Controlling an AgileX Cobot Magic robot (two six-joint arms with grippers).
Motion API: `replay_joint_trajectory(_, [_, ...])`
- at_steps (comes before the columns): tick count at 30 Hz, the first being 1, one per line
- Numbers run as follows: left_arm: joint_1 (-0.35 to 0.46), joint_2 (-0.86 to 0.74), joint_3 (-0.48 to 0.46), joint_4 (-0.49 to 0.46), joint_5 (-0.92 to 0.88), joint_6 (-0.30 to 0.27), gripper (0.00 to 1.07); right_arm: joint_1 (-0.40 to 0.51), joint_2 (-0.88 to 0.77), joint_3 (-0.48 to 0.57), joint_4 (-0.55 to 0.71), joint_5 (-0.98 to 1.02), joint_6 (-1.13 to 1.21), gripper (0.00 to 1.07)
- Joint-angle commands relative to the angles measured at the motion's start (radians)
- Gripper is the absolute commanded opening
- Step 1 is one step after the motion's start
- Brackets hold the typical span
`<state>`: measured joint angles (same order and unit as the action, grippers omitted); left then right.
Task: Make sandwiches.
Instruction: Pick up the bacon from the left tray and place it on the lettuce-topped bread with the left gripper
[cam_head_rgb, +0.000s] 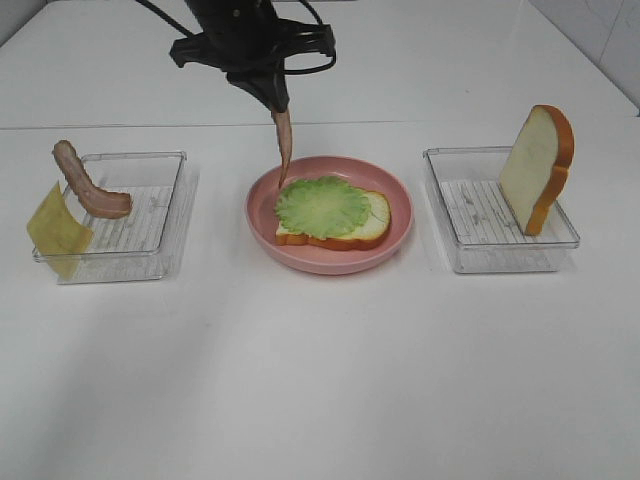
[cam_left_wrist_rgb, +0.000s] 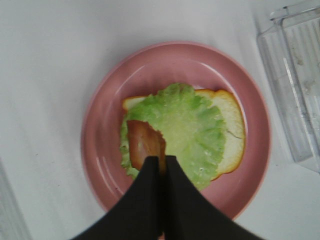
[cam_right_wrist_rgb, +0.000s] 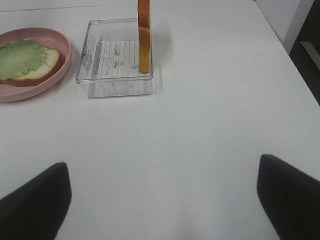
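On the pink plate lies one bread slice topped with ruffled green lettuce. My left gripper hangs above the plate's far left rim, shut on a brown bacon strip that dangles down to the lettuce edge. In the left wrist view the shut fingers pinch the bacon strip over the lettuce. A second bread slice stands upright in the right tray. My right gripper is open over bare table, away from that tray.
The left clear tray holds another bacon strip, with a yellow cheese square leaning against its front left corner. White table stretches in front of the plate and trays.
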<state>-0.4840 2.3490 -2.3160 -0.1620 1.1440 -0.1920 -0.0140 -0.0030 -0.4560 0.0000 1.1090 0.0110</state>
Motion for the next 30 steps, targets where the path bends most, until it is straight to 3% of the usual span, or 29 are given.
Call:
replay_joint_trajectory(1, [-0.041,-0.01,-0.002,-0.021,-0.04,0.001,0.0,-0.003,-0.034,0.003,-0.009,-0.01,-0.003,0.94])
replay_joint_trajectory(10, [-0.117,-0.002,-0.002,-0.081,-0.183,0.004,0.0,-0.003,-0.034,0.003,-0.009,-0.01,-0.003,0.94])
replay_joint_trajectory(20, [-0.128,0.039,-0.002,-0.153,-0.22,0.007,0.0,-0.003,-0.034,0.003,-0.009,-0.01,-0.003,0.94])
replay_joint_trajectory(23, [-0.128,0.068,-0.002,-0.19,-0.213,0.045,0.0,-0.003,-0.034,0.003,-0.009,-0.01,-0.002,0.94])
replay_joint_trajectory(30, [-0.128,0.097,-0.002,-0.225,-0.213,0.059,0.0,-0.003,-0.034,0.003,-0.009,-0.01,-0.002,0.94])
